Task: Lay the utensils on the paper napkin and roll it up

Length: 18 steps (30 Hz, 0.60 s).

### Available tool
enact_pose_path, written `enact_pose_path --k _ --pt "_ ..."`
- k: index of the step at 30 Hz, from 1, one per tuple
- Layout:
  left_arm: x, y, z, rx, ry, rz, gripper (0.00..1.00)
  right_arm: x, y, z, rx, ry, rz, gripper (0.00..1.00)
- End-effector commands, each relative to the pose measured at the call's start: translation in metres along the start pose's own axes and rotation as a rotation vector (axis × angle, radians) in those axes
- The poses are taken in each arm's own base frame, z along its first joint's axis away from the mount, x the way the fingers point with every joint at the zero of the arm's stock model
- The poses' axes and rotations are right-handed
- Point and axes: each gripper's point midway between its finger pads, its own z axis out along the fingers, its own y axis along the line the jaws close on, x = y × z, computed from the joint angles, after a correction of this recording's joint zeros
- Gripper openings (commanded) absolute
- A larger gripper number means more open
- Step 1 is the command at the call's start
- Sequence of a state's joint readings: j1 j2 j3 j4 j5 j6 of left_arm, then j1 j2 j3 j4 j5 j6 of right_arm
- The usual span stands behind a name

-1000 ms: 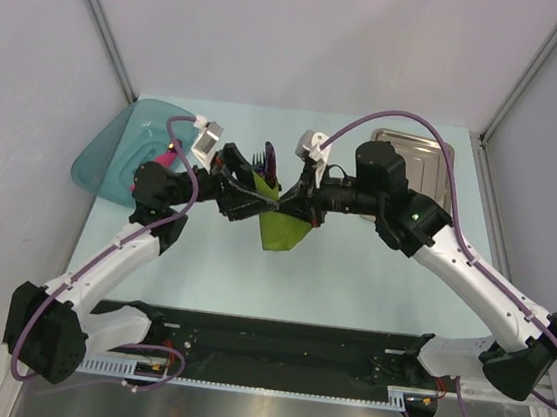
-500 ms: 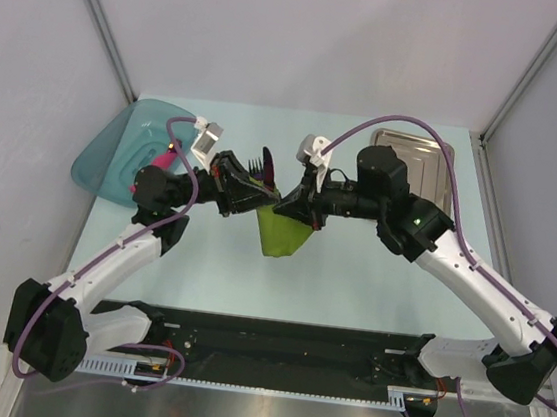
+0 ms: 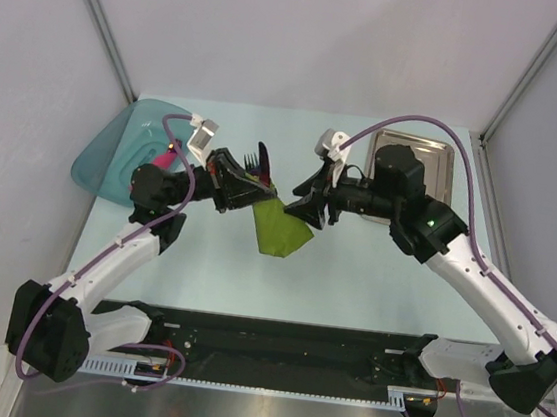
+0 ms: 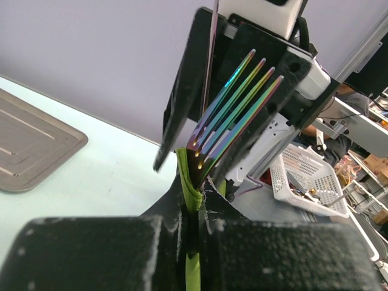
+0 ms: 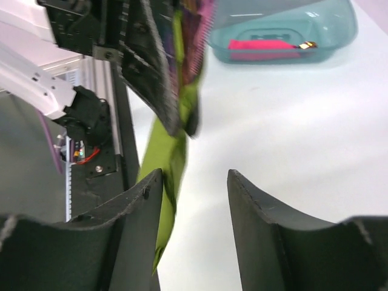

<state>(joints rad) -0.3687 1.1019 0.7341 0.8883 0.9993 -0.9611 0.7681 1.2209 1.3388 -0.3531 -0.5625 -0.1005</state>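
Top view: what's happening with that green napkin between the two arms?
The left pincer is shut on the green napkin with a rainbow fork pinched against it, tines poking out past its fingers. The napkin hangs down from that grip toward the table. The right pincer stands open right beside the napkin, holding nothing.

Facing each other, left end effector (image 3: 248, 189) is clamped tight, right end effector (image 3: 306, 210) spread apart.

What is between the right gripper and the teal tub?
The left gripper, shut on the paper napkin with the utensils in it. The top view shows this.
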Motion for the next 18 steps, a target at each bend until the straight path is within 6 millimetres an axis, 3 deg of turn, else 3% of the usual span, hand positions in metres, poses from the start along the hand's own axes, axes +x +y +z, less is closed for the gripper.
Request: enact_pose_path --k 1,11,18 --pt "-0.019 -0.011 0.001 0.026 -0.033 0.054 0.00 0.003 0.001 -0.021 0.003 0.010 0.030 0.52" --pt "-0.023 -0.008 0.001 0.027 -0.037 0.062 0.00 0.023 0.033 -0.034 -0.135 0.077 0.107 0.58" --pt "-0.027 -0.013 0.001 0.032 -0.038 0.075 0.00 0.044 0.030 -0.035 -0.124 0.138 0.100 0.46"
